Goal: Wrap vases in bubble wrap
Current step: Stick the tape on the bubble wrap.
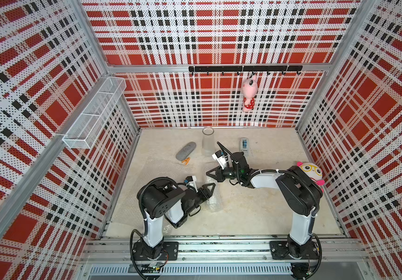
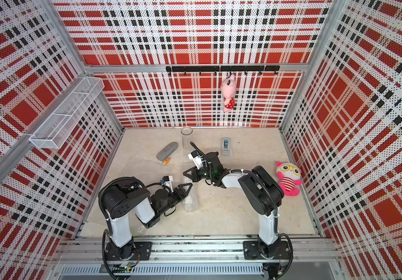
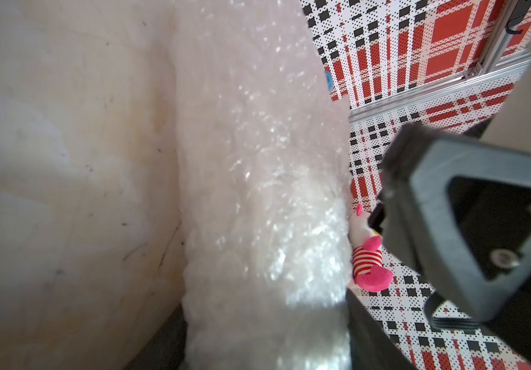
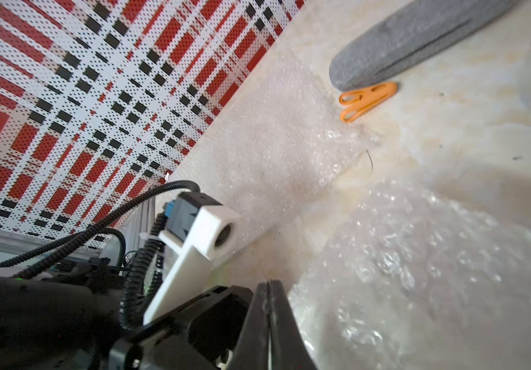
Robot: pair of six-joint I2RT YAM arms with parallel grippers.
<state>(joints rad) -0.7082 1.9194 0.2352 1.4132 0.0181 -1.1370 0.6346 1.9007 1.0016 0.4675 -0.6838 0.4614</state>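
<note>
**Wrapped bundle** of bubble wrap, lying just near-left of the centre of the tabletop. A whitish core shows through the film, judged to be the ribbed vase, though none of its surface is bare.

**Left end effector**: clamped across the bundle, its dark jaws flanking the film in the left wrist view.

**Right end effector**: jaws pressed together at the bundle's far end. Whether film is pinched cannot be told.

**Clear glass vase**: upright and bare by the far edge.

**Second bubble wrap sheet**: flat toward the left edge, with the grey case and orange clip at its far corner.

**Tape dispenser**: near the far edge.

**Progress:** about half done. One vase is enclosed but apparently untaped, and the other is unwrapped.
</note>
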